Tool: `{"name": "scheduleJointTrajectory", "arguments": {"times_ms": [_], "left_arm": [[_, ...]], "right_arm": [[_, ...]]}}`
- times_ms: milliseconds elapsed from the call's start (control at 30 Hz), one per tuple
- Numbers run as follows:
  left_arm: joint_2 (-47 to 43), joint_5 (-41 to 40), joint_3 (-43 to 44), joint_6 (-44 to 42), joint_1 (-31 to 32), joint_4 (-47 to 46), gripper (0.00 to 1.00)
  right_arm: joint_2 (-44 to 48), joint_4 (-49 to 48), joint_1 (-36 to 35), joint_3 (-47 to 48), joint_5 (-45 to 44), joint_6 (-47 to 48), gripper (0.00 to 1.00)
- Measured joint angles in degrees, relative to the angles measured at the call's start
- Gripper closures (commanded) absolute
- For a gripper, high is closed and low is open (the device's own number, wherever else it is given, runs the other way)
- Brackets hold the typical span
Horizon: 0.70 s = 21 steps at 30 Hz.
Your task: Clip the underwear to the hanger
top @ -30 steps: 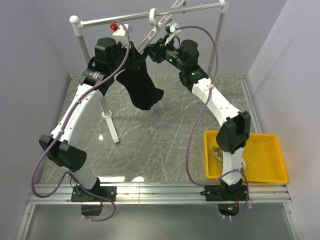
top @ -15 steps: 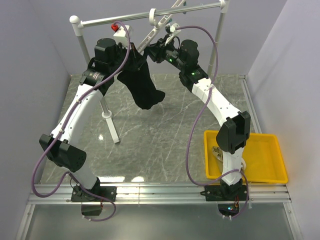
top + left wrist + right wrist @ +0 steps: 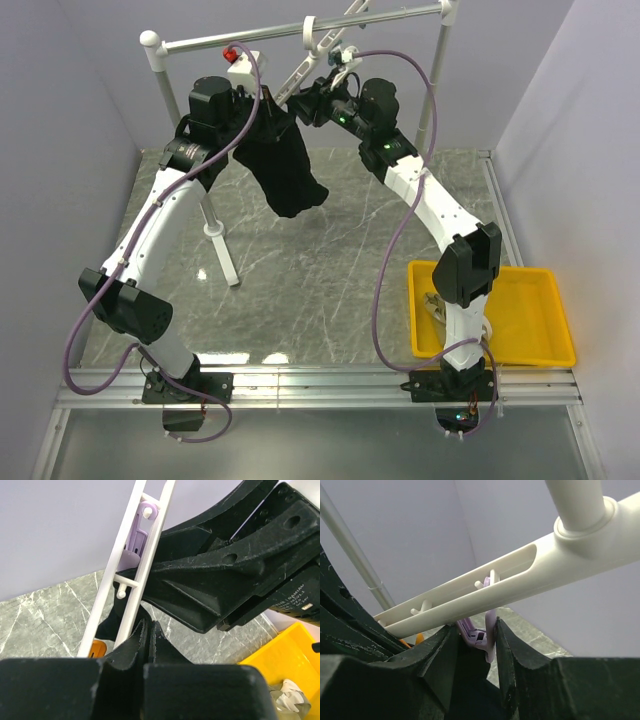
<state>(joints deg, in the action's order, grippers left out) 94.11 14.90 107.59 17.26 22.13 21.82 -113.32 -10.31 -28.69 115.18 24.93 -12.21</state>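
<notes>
The white slotted hanger (image 3: 300, 70) hangs slanted from the rail, and also shows in the left wrist view (image 3: 132, 565) and the right wrist view (image 3: 485, 592). The black underwear (image 3: 285, 170) hangs below it. My left gripper (image 3: 265, 103) is shut on the underwear's top edge, right beside the hanger body (image 3: 148, 632). My right gripper (image 3: 312, 100) is opening around a purple clip (image 3: 481, 635) under the hanger, with black fabric (image 3: 475, 695) just below it. The purple clip also shows in the left wrist view (image 3: 142, 525). An orange clip (image 3: 97, 647) sits lower on the hanger.
The white rail frame (image 3: 200, 42) spans the back, with a leg (image 3: 222, 245) standing on the marble floor. A yellow tray (image 3: 545, 345) at the front right holds a beige cloth (image 3: 435, 305). Grey walls close in on both sides.
My left gripper has stayed in place, holding the underwear beside the hanger. The right gripper has stayed at the clip.
</notes>
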Motion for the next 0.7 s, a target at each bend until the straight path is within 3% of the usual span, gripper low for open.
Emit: {"name": "scheduleJointTrajectory", "arguments": {"times_ms": [700], "left_arm": [[0.0, 0.3, 0.2, 0.0, -0.4, 0.1, 1.0]], "right_arm": [[0.0, -0.8, 1.1, -0.7, 1.3, -4.3, 0.39]]}}
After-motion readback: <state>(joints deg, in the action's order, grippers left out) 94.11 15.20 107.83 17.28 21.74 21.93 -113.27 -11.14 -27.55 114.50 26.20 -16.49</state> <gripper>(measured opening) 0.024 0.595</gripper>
